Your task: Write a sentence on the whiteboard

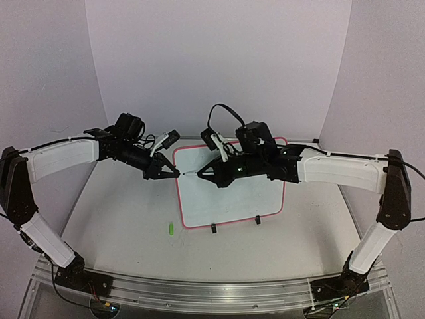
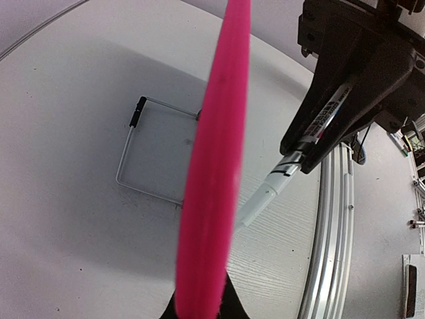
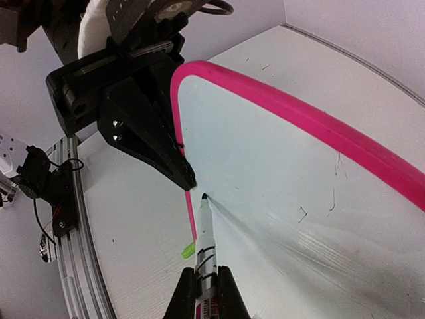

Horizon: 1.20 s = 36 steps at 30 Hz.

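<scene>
The whiteboard [image 1: 232, 196] leans on its stand at mid-table, its frame pink-red [image 2: 216, 166] and its face white [image 3: 279, 179]. My left gripper [image 1: 174, 173] is shut on the board's left frame edge, which runs up between its fingertips [image 2: 202, 302]. My right gripper [image 1: 204, 174] is shut on a white marker [image 3: 204, 232]. The marker's dark tip rests on the board's face just inside that left edge, close to the left gripper's black fingers [image 3: 179, 169]. No sentence is in view; only a few faint dark marks [image 3: 302, 214] show on the white.
A small green cap [image 1: 170, 229] lies on the table left of the board's lower corner. Behind the board a wire stand [image 2: 149, 149] rests on the table, and black clip feet [image 1: 214, 228] hold its bottom edge. A metal rail [image 1: 212, 289] runs along the near edge.
</scene>
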Available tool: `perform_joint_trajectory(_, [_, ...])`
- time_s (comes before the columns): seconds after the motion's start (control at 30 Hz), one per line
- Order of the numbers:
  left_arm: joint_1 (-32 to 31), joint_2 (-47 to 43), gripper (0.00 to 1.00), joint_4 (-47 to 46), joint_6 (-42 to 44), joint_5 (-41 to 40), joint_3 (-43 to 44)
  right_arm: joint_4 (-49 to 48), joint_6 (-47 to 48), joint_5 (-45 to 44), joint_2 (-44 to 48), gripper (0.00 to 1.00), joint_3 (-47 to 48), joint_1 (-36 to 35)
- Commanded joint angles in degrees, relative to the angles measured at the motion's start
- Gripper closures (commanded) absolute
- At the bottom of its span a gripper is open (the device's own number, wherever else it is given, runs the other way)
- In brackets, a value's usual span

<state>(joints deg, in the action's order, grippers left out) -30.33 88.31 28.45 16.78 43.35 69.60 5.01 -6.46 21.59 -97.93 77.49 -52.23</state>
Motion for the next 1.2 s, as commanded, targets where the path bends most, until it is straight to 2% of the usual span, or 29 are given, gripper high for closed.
perform_joint_trajectory(0.0, [0.33, -1.04, 1.0, 0.33, 2.58, -3.88, -0.74, -0.36, -0.12, -3.27, -0.71, 1.0, 2.72, -0.41])
perform_joint_trajectory(0.33, [0.39, -1.03, 1.0, 0.33, 2.59, -3.87, -0.69, -1.25, -0.44, -7.82, 0.95, 1.0, 2.79, -0.42])
perform_joint_trajectory(0.73, [0.4, -0.95, 1.0, 0.36, 2.55, -3.55, -0.6, -6.85, -0.4, -10.82, 4.84, 1.0, 1.35, -0.34])
perform_joint_trajectory(1.17, [0.36, -1.38, 1.0, 0.46, 2.5, -3.69, -0.57, -6.7, -1.06, -10.67, 4.31, 1.0, 0.35, -0.35])
